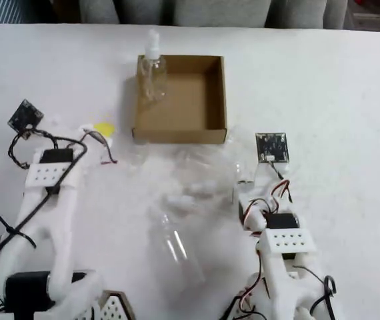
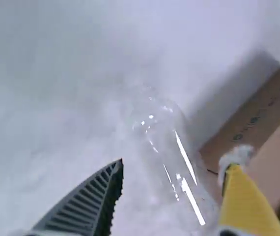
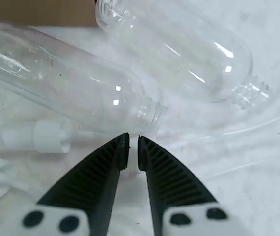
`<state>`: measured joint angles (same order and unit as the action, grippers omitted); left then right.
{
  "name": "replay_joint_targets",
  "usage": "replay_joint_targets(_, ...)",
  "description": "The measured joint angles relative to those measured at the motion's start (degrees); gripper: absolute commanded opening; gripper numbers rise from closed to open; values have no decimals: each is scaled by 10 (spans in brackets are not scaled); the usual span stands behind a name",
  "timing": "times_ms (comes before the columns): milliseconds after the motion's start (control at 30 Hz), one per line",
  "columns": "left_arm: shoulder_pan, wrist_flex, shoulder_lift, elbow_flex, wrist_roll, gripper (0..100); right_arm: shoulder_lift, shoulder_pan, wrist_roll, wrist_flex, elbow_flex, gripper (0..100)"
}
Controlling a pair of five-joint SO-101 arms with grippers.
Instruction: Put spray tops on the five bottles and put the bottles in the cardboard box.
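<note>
The cardboard box [image 1: 213,93] sits at the table's middle back; one clear bottle with a white spray top [image 1: 153,63] stands in its far left corner. Uncapped clear bottles lie in front of the box [image 1: 207,167] and nearer the front [image 1: 177,247]. My left gripper [image 2: 172,196] is open, its dark and yellow fingers on either side of a lying clear bottle [image 2: 162,142] beside the box's corner [image 2: 263,123]. My right gripper [image 3: 132,150] is shut on nothing, just off the neck of one of two uncapped bottles [image 3: 66,78] [image 3: 179,44]. White spray tops [image 3: 37,136] lie beside it.
Small circuit boards sit on my left [image 1: 25,117] and right [image 1: 272,147] wrists, with loose cables by both arms. Thin clear tubes from the spray tops [image 3: 248,130] trail over the white tabletop [image 1: 337,87].
</note>
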<state>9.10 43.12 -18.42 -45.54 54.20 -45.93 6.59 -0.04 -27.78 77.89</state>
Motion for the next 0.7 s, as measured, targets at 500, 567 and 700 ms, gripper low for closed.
replay_joint_targets(500, -1, -1, 147, 62, 8, 317, 0, 0, 0, 0, 0, 18)
replay_joint_targets(567, -1, -1, 164, 76, 18, 317, 0, 0, 0, 0, 0, 18)
replay_joint_targets(700, -1, -1, 209, 101, 25, 316, 0, 0, 0, 0, 0, 18)
